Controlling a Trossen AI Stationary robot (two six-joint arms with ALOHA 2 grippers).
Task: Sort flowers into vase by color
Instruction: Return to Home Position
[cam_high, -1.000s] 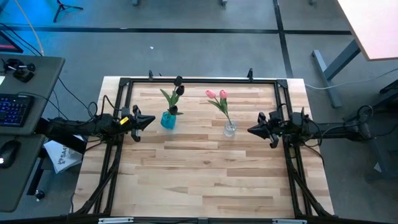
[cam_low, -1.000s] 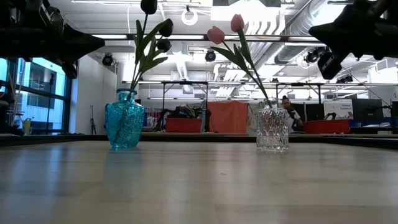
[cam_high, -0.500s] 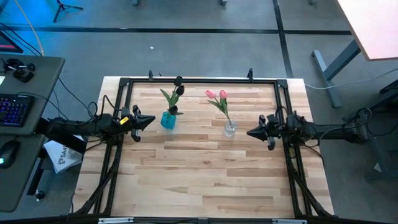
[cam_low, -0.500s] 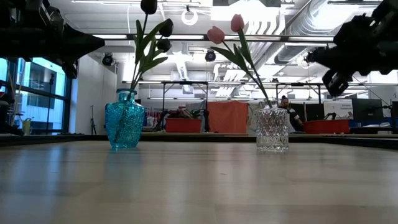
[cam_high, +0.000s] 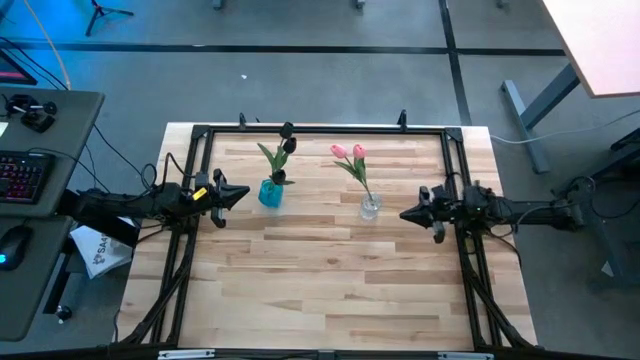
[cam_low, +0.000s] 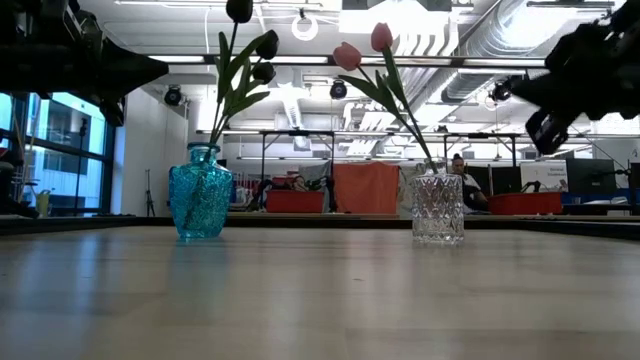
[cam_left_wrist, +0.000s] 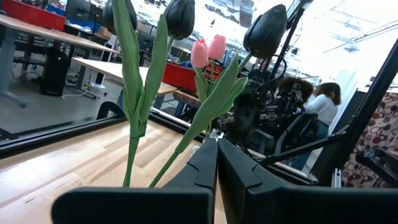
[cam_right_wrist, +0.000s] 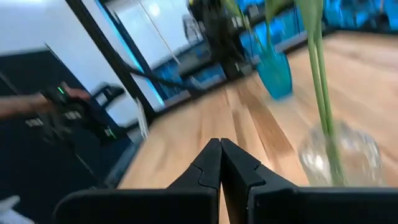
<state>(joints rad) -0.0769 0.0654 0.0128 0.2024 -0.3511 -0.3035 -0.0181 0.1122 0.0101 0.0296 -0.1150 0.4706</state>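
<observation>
The tabletop (cam_high: 330, 270) is pale wood laid in long planks with a smooth sheen, edged by a black metal frame (cam_high: 320, 128). Two vases stand in its far half, well apart.

On the left, the blue vase (cam_low: 200, 205) is a squat bottle of speckled turquoise glass with a narrow neck. It holds the three dark tulips (cam_low: 267, 44), whose near-black, egg-shaped heads sit on thin green stems with long pointed leaves, leaning far and right.

On the right, the clear vase (cam_low: 438, 208) is a cut-glass tumbler with a diamond pattern. It holds the two pink tulips (cam_low: 347, 55), whose stems slant far and left, so the heads lie left of the vase.

The left gripper (cam_high: 244, 193) hovers at the left side, pointing right at the blue vase, just beside it but not touching. Its fingers (cam_left_wrist: 205, 165) are pressed flat together with nothing between them. The right gripper (cam_high: 404, 214) hovers at the right side, pointing left at the clear vase, near it but apart. Its fingers (cam_right_wrist: 208, 165) are likewise pressed together and empty. Both pairs are dark, matte and wedge-shaped, held above the wood.
</observation>
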